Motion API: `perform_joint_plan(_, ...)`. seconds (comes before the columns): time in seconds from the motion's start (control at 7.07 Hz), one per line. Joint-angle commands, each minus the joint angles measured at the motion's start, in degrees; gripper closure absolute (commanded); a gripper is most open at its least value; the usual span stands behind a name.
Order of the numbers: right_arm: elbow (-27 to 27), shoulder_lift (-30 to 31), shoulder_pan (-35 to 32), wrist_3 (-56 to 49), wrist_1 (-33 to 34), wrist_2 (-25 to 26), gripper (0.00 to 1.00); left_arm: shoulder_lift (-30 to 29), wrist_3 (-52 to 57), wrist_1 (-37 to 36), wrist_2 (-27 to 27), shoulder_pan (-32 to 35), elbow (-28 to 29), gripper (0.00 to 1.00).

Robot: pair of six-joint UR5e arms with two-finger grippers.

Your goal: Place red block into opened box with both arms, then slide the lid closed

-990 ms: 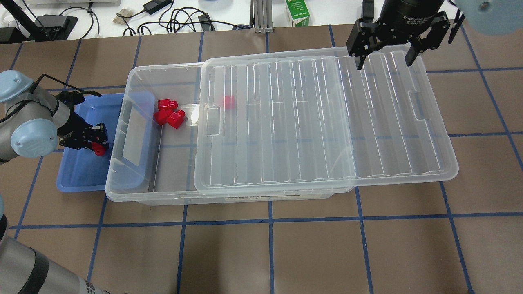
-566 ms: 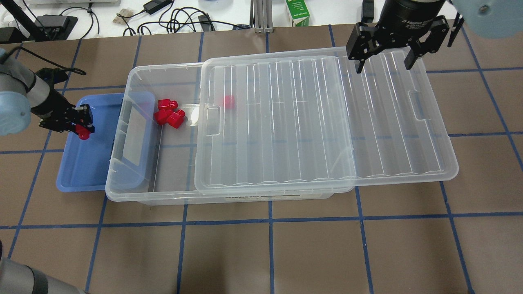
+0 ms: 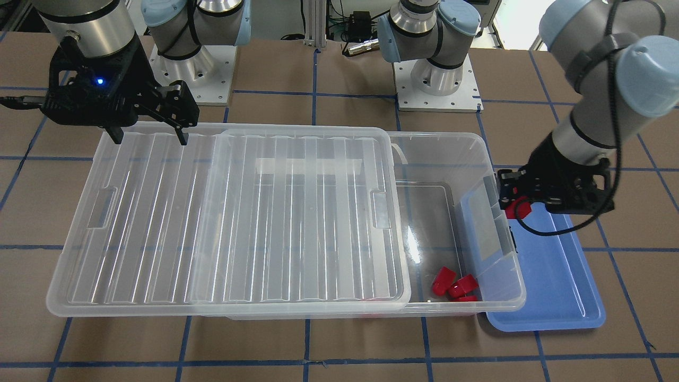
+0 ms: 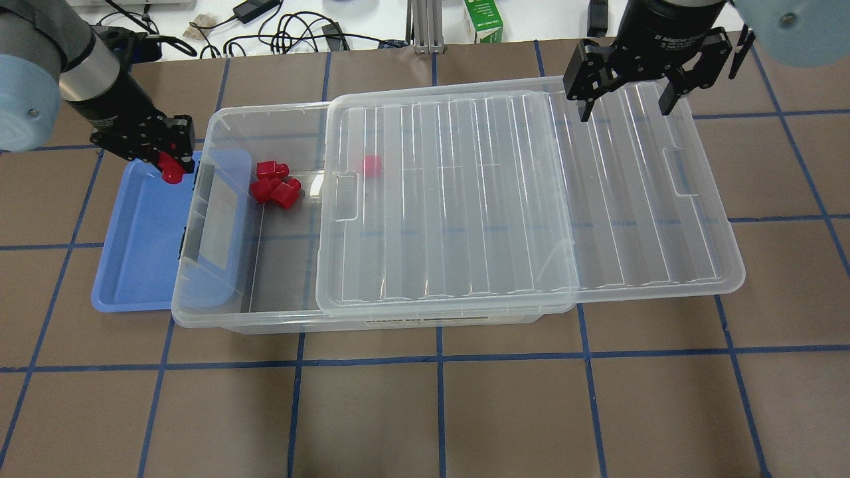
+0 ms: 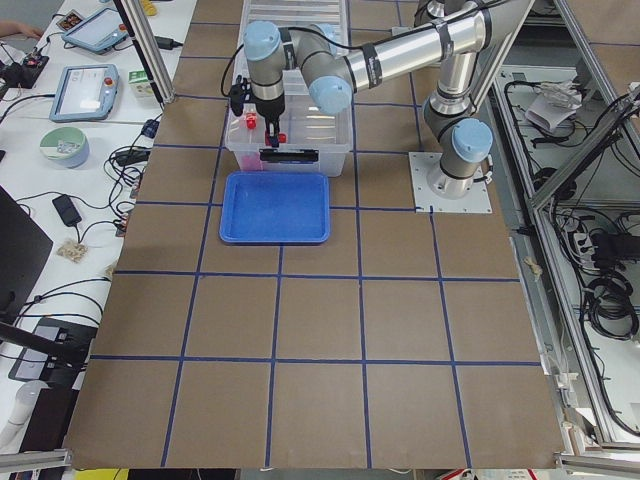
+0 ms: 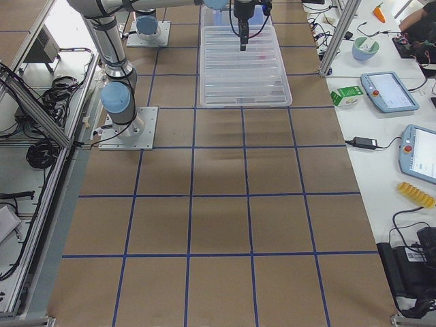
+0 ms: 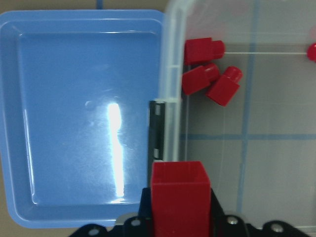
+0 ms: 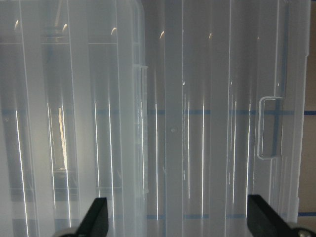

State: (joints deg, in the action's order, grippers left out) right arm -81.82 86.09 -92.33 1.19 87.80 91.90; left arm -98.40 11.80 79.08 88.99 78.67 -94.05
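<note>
Overhead exterior, red block in left claw

Overhead behind robot, front opposite, sharing box; end cams distant; wrist cams close, downward.

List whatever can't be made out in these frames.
- Left wrist view: fingers of the left gripper, hidden behind the red block and cut by the bottom edge.
- Overhead view: a red piece under the lid, shape blurred by ribbed plastic.
- Exterior right view: right gripper, too small to judge.
</note>
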Motion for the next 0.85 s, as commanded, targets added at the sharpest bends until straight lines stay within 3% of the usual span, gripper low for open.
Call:
perform_joint_plan(0.0,0.08,-0.04,0.04,0.04,0.00,0.12,0.00,0.41,-3.00,-7.12,0.13,4.11,-6.47,1.00)
perform_joint_plan(0.71,0.08,-0.13,0.04,-0.05,0.00,-0.14,0.00,-2.32,-5.56,-15.24,0.04,5.52,-15.53,1.00)
